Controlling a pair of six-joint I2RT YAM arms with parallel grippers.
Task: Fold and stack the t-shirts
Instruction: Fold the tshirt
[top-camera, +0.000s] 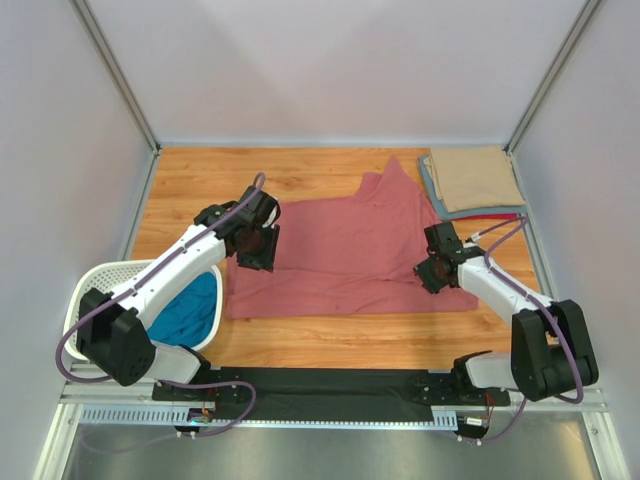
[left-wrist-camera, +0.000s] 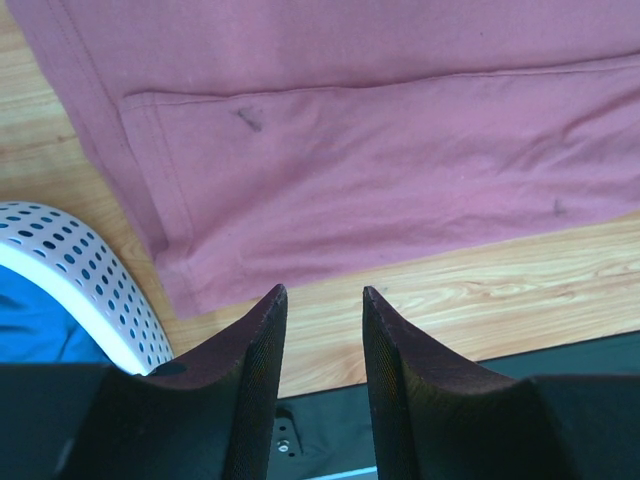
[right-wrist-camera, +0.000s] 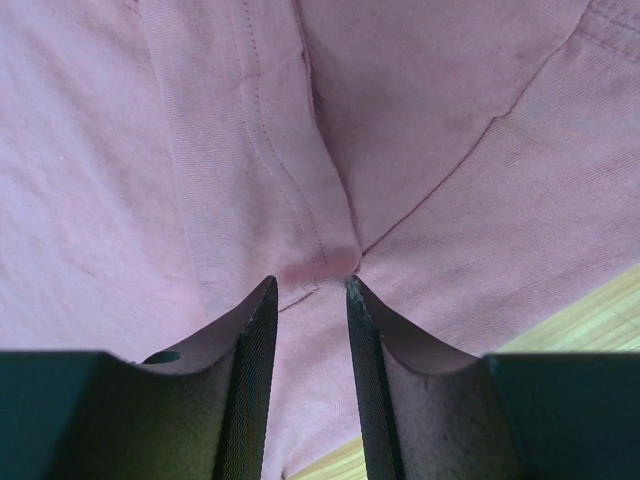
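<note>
A dusty rose-red t-shirt (top-camera: 350, 250) lies spread on the wooden table, a sleeve pointing to the back. My left gripper (top-camera: 255, 250) hovers open and empty over the shirt's left edge; in the left wrist view its tips (left-wrist-camera: 322, 292) sit just past the shirt's hem corner (left-wrist-camera: 190, 290). My right gripper (top-camera: 432, 272) is open, low over the shirt's right side; in the right wrist view its tips (right-wrist-camera: 308, 283) straddle a puckered seam of the shirt (right-wrist-camera: 400, 120). A teal blue t-shirt (top-camera: 190, 310) lies in the basket. Tan (top-camera: 475, 178), grey-blue and red shirts are stacked folded at the back right.
A white perforated basket (top-camera: 95, 280) stands at the front left, also in the left wrist view (left-wrist-camera: 90, 270). A black mat (top-camera: 330, 385) runs along the near edge. Grey walls with metal posts enclose the table.
</note>
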